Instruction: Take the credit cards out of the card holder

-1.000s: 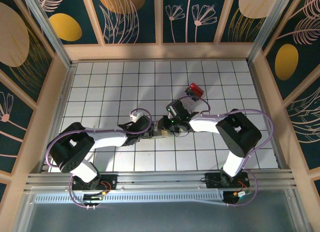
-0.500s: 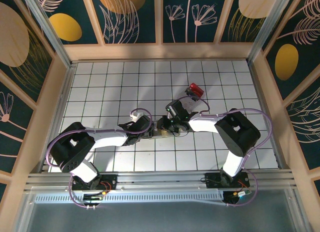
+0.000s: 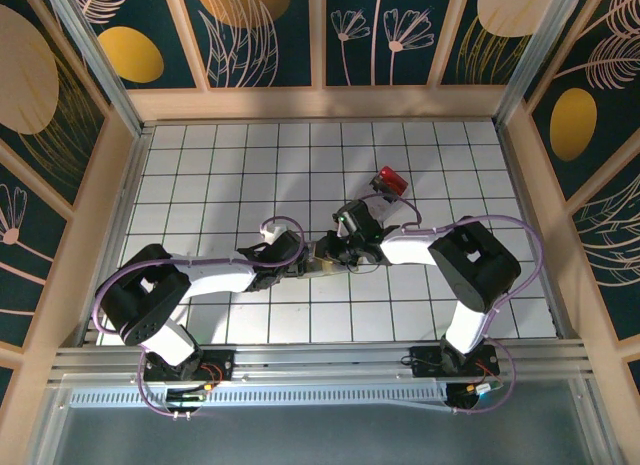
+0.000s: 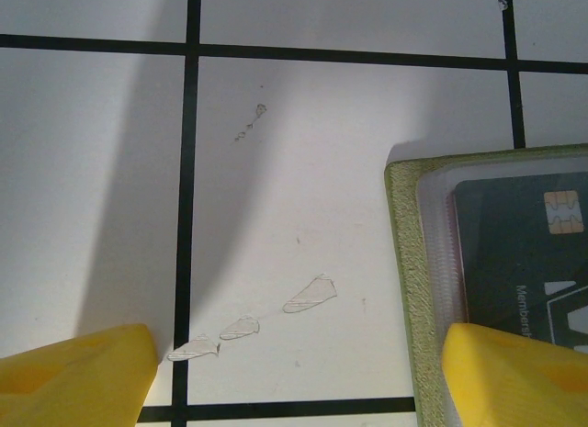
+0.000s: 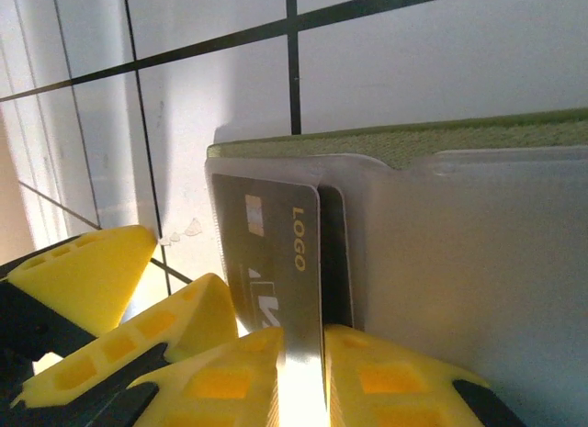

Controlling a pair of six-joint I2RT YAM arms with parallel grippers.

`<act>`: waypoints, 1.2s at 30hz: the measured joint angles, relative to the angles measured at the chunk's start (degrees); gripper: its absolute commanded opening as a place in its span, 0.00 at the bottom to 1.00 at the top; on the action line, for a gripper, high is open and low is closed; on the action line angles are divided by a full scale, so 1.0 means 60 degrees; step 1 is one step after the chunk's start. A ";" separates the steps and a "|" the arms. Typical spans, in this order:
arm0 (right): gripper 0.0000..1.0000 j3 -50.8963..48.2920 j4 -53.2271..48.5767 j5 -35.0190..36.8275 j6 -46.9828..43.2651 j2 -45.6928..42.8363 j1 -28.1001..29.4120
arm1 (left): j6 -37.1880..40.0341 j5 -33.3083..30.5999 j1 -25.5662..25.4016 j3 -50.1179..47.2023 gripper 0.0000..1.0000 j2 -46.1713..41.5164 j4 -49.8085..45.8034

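Right gripper (image 5: 303,353): jaws were still part open around a dark card (image 5: 276,262), whose thin edge ran down between the two yellow fingers (image 5: 386,381).
Dark card: it stood at a slant to the right wrist camera, with a pale chip and the word LOGO on its face. Its upper part lay against the open end of the clear pocket (image 5: 478,262). Whether it had left the pocket could not be told.
Second card: a narrow dark strip (image 5: 335,252) showed just behind the first, inside the clear plastic.
Left gripper (image 4: 294,376): jaws stood wide apart and held nothing. One yellow fingertip (image 4: 78,372) was over bare tile, and the other was over the near edge of the card holder (image 4: 404,262).
Card holder: it lay open and flat on the table (image 3: 200,175), near the middle and a little toward the arms. Its yellow-green rim framed the clear pocket. In the left wrist view a dark card face with a gold chip lay under the plastic; whether it was the card between the right jaws could not be told.
Arms: in the top view both reached inward and met tip to tip over the holder, the left from the left and the right from the right.
Red object (image 3: 391,179): small, it lay on the tiles beyond the right wrist, apart from the holder.
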 measured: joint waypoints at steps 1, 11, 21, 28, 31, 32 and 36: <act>0.17 -0.0062 0.0117 -0.0087 0.0047 0.0000 -0.0036 | -0.0004 -0.0004 0.0000 0.0000 0.84 0.0000 0.0000; 0.15 -0.0579 0.1038 -0.0783 0.0262 -0.0346 -0.0277 | -0.0113 -0.0066 -0.0004 0.0033 0.84 0.0011 -0.0015; 0.13 -0.1035 0.1319 -0.0889 0.0361 -0.0517 -0.0448 | -0.0175 -0.0153 -0.0040 0.0069 0.84 0.0080 -0.0073; 0.12 -0.1198 0.1472 -0.0991 0.0372 -0.0707 -0.0590 | -0.0186 -0.0193 -0.0055 0.0106 0.84 0.0113 -0.0106; 0.11 -0.1202 0.1508 -0.1005 0.0401 -0.0750 -0.0590 | -0.0215 -0.0211 -0.0055 0.0138 0.84 0.0142 -0.0142; 0.12 -0.1202 0.1523 -0.1005 0.0401 -0.0765 -0.0597 | -0.0219 -0.0211 -0.0055 0.0149 0.84 0.0149 -0.0149; 0.13 -0.1217 0.1555 -0.1027 0.0404 -0.0812 -0.0663 | -0.0244 -0.0222 -0.0055 0.0182 0.84 0.0186 -0.0178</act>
